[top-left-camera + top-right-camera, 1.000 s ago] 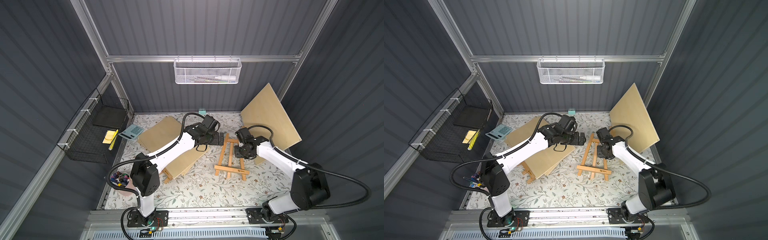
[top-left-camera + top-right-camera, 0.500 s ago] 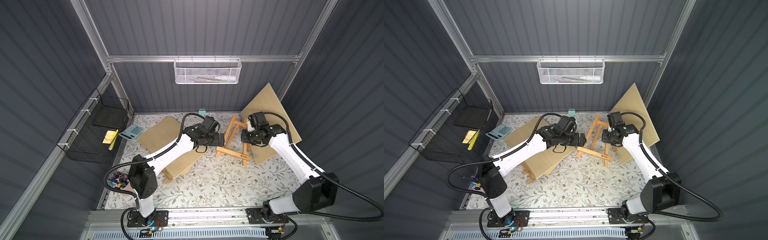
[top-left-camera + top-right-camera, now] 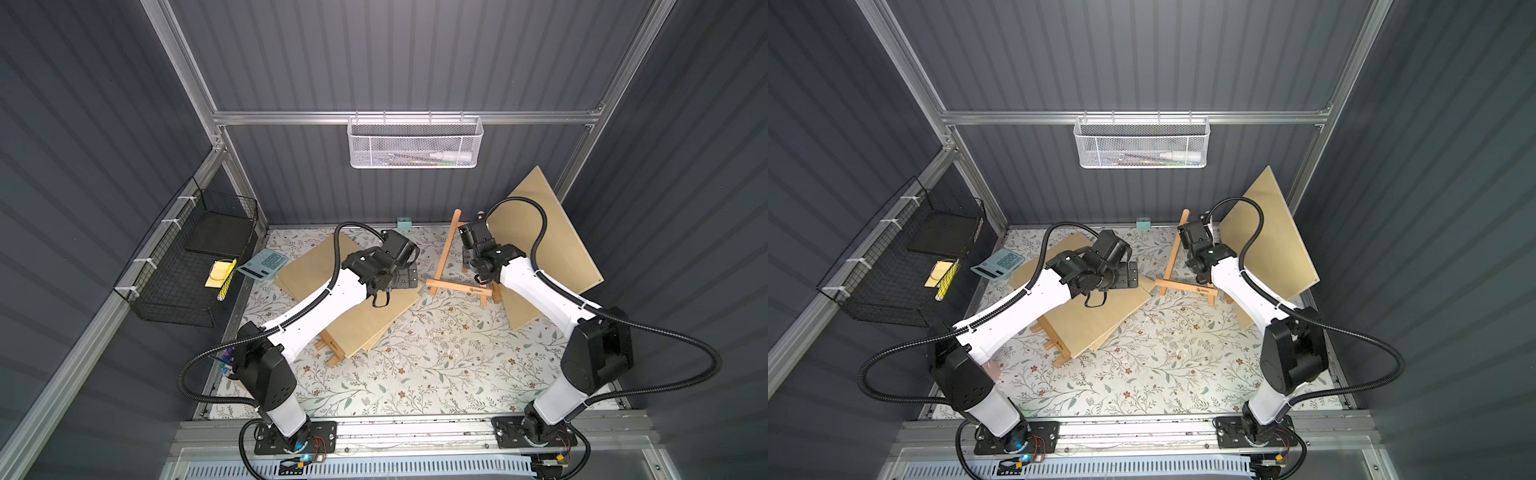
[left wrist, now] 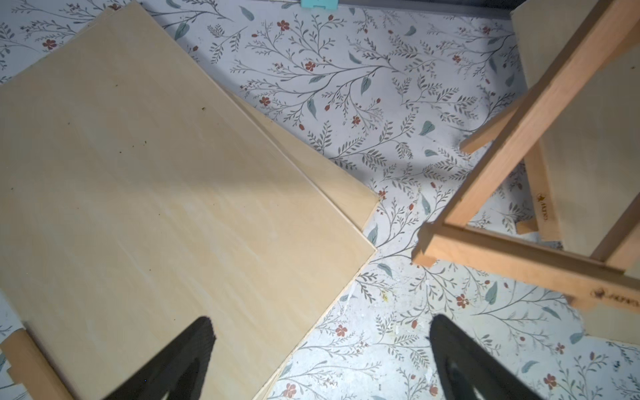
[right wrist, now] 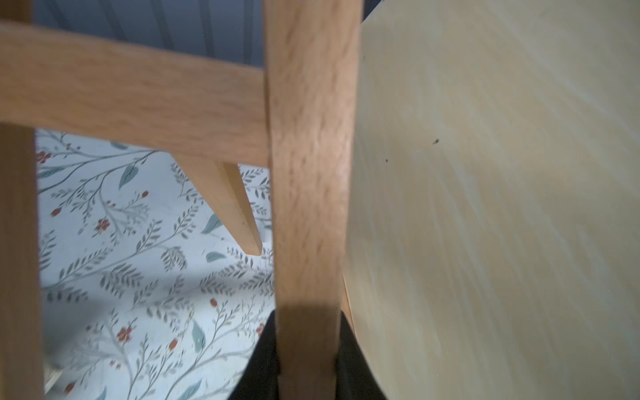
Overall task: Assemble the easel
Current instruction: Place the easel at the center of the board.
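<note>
The right fingers grip an upright leg of the easel, held steeply tilted at the far right of the desk beside a leaning board, while the left fingers hang wide open above the flat boards left of it.

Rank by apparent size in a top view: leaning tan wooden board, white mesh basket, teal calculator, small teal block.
Largest first:
leaning tan wooden board
white mesh basket (hangs higher, nearer camera)
teal calculator
small teal block

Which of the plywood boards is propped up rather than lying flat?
The large board leaning against the right-hand wall, behind the right arm; the stacked boards under the left arm lie flat.
</note>
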